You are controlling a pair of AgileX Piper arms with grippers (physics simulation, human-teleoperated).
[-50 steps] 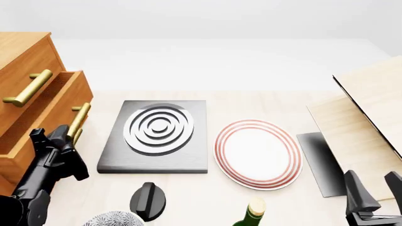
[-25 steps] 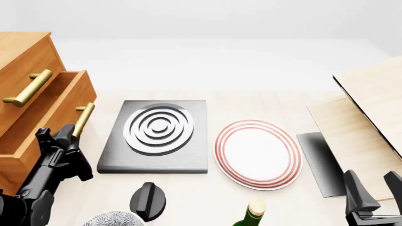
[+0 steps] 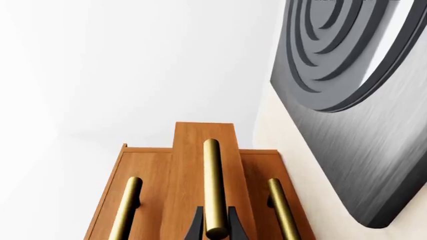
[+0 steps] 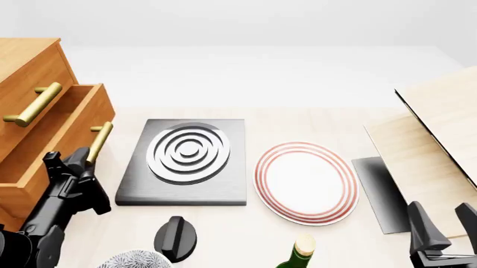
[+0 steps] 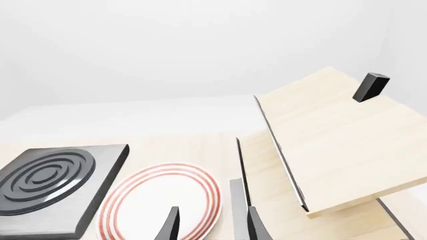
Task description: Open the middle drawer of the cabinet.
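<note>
The orange-brown cabinet (image 4: 26,61) stands at the table's left edge. Its middle drawer (image 4: 67,125) is pulled partly out, so its front and brass handle (image 4: 99,139) stand proud of the top drawer's front. My left gripper (image 4: 67,159) is at the lower end of that handle. In the left wrist view its two dark fingers hug the middle handle (image 3: 212,190), with the left gripper (image 3: 215,227) shut on it. The top and bottom handles flank it further back. My right gripper (image 4: 446,220) is open at the front right, and nothing lies between its fingers (image 5: 257,225).
A black slab with concentric rings (image 4: 186,159) lies beside the drawer. A red-ringed white plate (image 4: 305,181) is right of it. A black knob (image 4: 176,237), a patterned bowl (image 4: 134,259) and a green bottle (image 4: 298,254) sit near the front. Pale slanted boards (image 4: 439,128) stand at right.
Over the last second the middle drawer slid further out of the cabinet, with my left gripper on its handle. In the last half second almost nothing moved. The right arm stayed still.
</note>
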